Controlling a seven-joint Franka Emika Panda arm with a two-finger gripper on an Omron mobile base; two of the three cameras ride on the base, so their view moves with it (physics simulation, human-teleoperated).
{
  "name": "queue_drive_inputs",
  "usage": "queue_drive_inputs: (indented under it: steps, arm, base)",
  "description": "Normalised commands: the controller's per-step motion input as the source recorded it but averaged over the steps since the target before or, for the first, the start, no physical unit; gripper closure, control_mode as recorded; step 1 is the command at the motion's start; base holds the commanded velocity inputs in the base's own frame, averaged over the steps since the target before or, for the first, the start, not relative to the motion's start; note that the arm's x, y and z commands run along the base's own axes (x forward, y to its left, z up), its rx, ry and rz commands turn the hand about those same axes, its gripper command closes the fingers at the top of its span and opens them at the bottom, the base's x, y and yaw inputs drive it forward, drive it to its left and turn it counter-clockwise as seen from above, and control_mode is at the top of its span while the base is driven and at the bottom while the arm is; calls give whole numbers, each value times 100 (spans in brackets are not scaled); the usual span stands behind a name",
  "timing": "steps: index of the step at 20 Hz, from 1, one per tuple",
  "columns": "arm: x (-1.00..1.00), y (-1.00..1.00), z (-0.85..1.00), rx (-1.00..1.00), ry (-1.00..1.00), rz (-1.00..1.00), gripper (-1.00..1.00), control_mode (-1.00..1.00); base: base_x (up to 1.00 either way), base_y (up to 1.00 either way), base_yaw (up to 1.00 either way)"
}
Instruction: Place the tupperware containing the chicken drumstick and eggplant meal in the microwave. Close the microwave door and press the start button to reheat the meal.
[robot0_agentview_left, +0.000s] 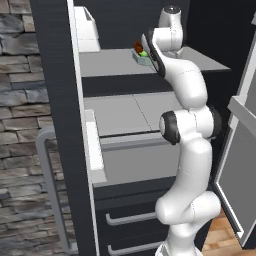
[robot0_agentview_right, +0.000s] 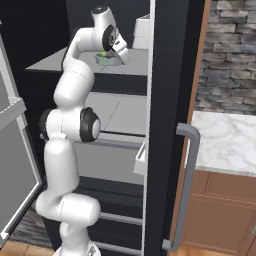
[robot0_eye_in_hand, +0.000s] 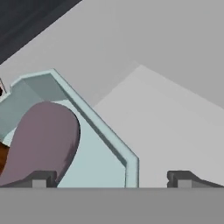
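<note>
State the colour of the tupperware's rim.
Pale blue-grey, on the tupperware holding the dull purple-grey eggplant; clearest in the hand view.

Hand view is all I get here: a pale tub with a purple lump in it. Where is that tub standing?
Observer: The tupperware stands on the upper grey shelf inside a tall dark open cabinet.
Operator: Anything else in it?
Observer: Yes, a bright green bit beside the reddish chicken drumstick.
Operator: And the arm?
Observer: It stretches up tall, with the gripper tipped down at the tub.
</note>
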Motion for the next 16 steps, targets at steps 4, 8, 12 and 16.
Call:
queue_drive_inputs:
  steps: [4,8,12,16]
  arm:
    - [8,-15,-16,0,0,-15,-100,-100]
    - [16,-7,-19,0,0,-11,-100,-100]
    - [10,-1,-26,0,0,-8,-100,-100]
    - [7,0,-23,0,0,-5,-100,-100]
  base:
    - [0,0,0]
    - [0,0,0]
    - [0,0,0]
    - [0,0,0]
